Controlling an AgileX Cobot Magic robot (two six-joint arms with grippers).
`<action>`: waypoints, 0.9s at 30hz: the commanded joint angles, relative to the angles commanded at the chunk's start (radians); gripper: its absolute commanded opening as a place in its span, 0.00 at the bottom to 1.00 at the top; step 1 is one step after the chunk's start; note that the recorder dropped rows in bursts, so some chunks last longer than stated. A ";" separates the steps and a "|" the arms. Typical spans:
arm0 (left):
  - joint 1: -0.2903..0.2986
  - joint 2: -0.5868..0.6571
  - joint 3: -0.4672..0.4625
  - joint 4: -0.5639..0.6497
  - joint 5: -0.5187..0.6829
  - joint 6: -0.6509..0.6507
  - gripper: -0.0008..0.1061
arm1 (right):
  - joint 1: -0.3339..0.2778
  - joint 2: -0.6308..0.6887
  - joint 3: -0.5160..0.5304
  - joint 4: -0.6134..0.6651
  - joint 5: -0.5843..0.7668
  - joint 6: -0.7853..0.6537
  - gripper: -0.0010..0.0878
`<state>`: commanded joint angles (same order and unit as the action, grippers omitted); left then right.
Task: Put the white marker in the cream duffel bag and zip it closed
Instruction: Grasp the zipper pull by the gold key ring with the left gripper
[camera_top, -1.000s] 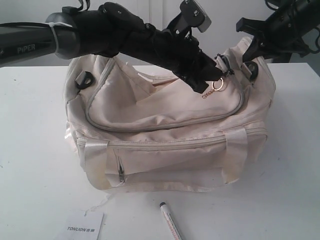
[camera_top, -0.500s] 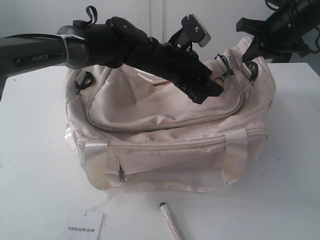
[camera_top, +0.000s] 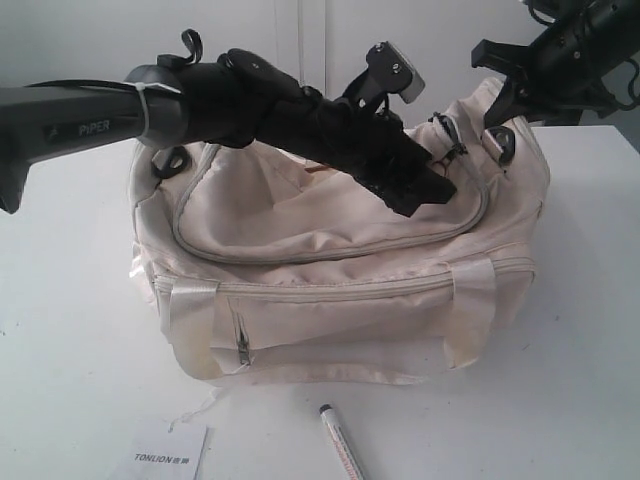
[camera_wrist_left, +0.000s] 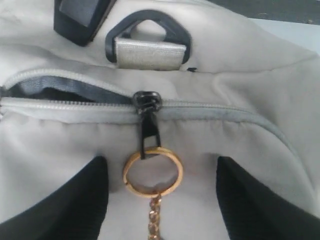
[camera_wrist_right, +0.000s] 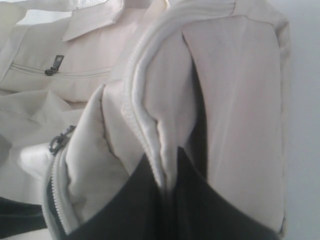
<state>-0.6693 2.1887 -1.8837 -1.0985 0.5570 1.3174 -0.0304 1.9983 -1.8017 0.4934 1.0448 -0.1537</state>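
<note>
The cream duffel bag (camera_top: 330, 300) sits in the middle of the white table. Its curved top zipper is partly open, and dark lining shows beside the slider (camera_wrist_left: 146, 100). My left gripper (camera_top: 425, 192) reaches across the bag top. It is open, with its fingers (camera_wrist_left: 65, 205) on either side of the gold ring pull (camera_wrist_left: 152, 172) and not touching it. My right gripper (camera_wrist_right: 169, 192) is shut on a fold of the bag's fabric at its right end (camera_top: 497, 108). The white marker (camera_top: 341, 445) lies on the table in front of the bag.
A white paper tag printed TONLION (camera_top: 170, 456) lies on the table at the front left, next to the marker. A black strap ring (camera_wrist_left: 147, 35) sits just beyond the slider. The table's back edge meets a white wall.
My left gripper has shifted slightly right and down over the gold ring pull, hiding it in the exterior view. The right arm, the bag and the marker have stayed put.
</note>
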 joint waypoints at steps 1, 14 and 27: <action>-0.004 0.000 0.000 0.000 0.002 0.006 0.58 | 0.000 0.000 0.000 0.000 0.000 0.000 0.01; -0.018 0.000 0.000 0.023 -0.015 0.022 0.36 | 0.000 0.000 0.000 0.002 0.007 0.000 0.01; -0.018 -0.013 0.000 0.034 0.148 -0.117 0.01 | 0.000 0.000 0.000 0.002 0.012 0.000 0.01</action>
<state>-0.6876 2.1762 -1.8837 -1.0646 0.7048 1.2004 -0.0304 1.9982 -1.8017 0.4953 1.0566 -0.1537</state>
